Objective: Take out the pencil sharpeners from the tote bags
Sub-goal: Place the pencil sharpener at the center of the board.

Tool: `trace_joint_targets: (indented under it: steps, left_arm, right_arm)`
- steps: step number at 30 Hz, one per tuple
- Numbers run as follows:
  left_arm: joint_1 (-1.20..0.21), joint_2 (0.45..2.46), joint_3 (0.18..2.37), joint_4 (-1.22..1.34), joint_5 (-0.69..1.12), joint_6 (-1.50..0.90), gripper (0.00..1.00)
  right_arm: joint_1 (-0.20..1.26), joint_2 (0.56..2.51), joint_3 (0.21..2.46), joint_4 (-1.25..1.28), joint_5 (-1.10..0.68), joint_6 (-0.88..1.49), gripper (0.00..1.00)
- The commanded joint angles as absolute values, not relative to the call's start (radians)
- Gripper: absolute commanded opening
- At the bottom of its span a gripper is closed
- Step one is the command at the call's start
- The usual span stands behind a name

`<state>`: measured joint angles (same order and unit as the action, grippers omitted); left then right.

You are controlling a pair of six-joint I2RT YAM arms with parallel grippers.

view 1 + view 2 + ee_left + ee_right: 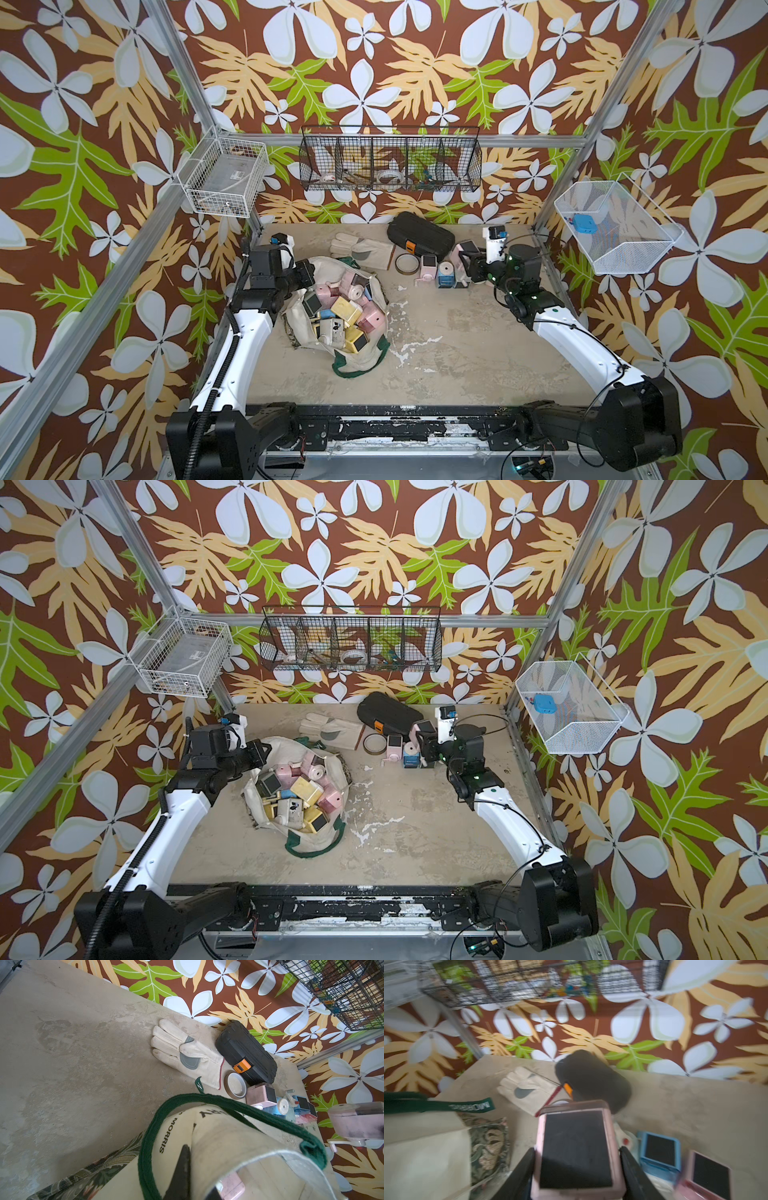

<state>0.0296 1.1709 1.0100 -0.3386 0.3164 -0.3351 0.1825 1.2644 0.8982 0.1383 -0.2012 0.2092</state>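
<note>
We are pinching the cream tote bag's (360,354) canvas rim with our left gripper (309,277), jaws closed together on the cloth, at the worktop's (436,353) left side. A heap of pencil sharpeners (345,309) is lying inside the bag. Our right gripper (577,1152) is clamping a pink sharpener (575,1126) by its sides, near the far right, just beside five more sharpeners (429,266) standing outside the bag.
</note>
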Motion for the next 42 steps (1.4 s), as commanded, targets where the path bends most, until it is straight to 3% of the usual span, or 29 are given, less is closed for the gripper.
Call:
trace_joint_targets:
  steps: [1, 13, 20, 34, 42]
  left_arm:
    - [0.030, 1.169, 1.013, -0.261, 0.354, -0.355, 0.00]
    - [0.029, 1.166, 1.012, -0.259, 0.365, -0.357, 0.00]
    - [0.029, 1.163, 1.009, -0.256, 0.370, -0.359, 0.00]
    - [0.029, 1.160, 1.012, -0.256, 0.367, -0.358, 0.00]
    - [0.029, 1.160, 1.010, -0.257, 0.367, -0.359, 0.00]
  right_arm:
    - [0.139, 1.267, 0.891, 0.178, -0.055, 0.251, 0.36]
    - [-0.022, 1.278, 0.790, 0.231, 0.222, 0.275, 0.36]
    - [-0.119, 1.377, 0.807, 0.254, 0.177, 0.336, 0.36]
    - [-0.145, 1.675, 0.971, 0.225, 0.135, 0.333, 0.36]
    - [-0.146, 1.735, 0.997, 0.206, 0.126, 0.319, 0.40]
